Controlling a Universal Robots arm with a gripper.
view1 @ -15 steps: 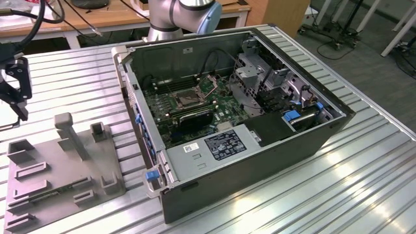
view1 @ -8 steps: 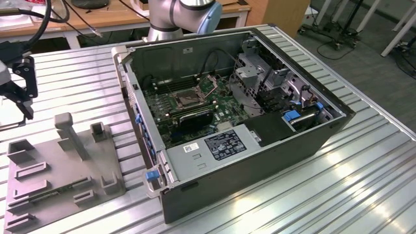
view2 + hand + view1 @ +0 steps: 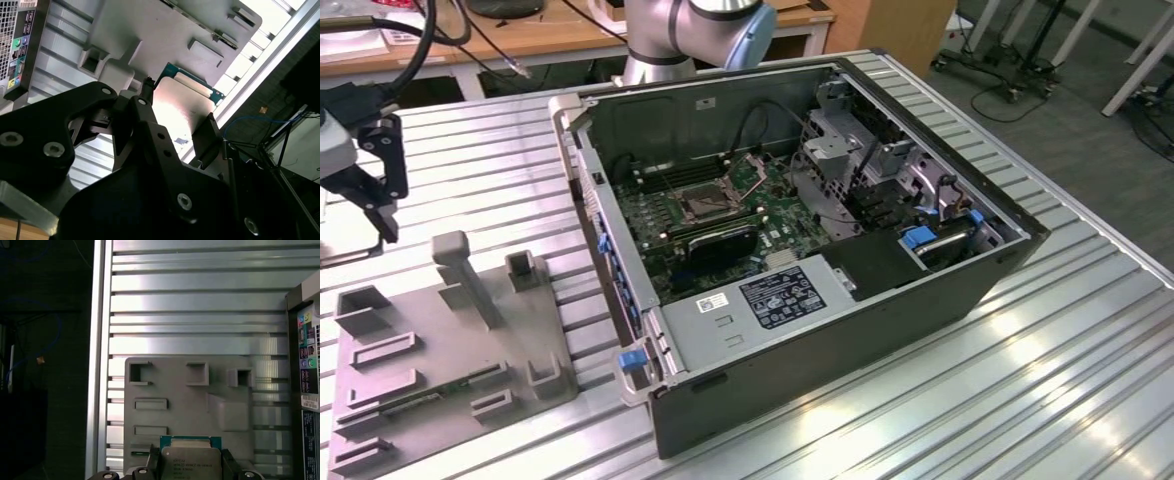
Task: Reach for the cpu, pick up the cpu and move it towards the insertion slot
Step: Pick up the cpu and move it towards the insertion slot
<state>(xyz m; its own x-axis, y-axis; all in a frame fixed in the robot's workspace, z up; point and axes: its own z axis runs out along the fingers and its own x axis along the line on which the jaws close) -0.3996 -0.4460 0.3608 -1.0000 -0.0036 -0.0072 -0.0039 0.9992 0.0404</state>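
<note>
One claw [image 3: 190, 471] pinching cpu [image 3: 190, 460] by opposite edges in both wrist views, we're seeing it lifted above grey tray [image 3: 225, 412] on worktop [image 3: 200, 305]. We're judging pick-up done. Transfer barely underway: insertion slot [image 3: 704, 203] sitting inside open computer case [image 3: 854, 300], well apart from claw at exterior view's left.

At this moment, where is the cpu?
The cpu sits between the fingers of the gripper, lifted above the grey tray in both wrist views, well away from the insertion slot inside the computer case.
</note>
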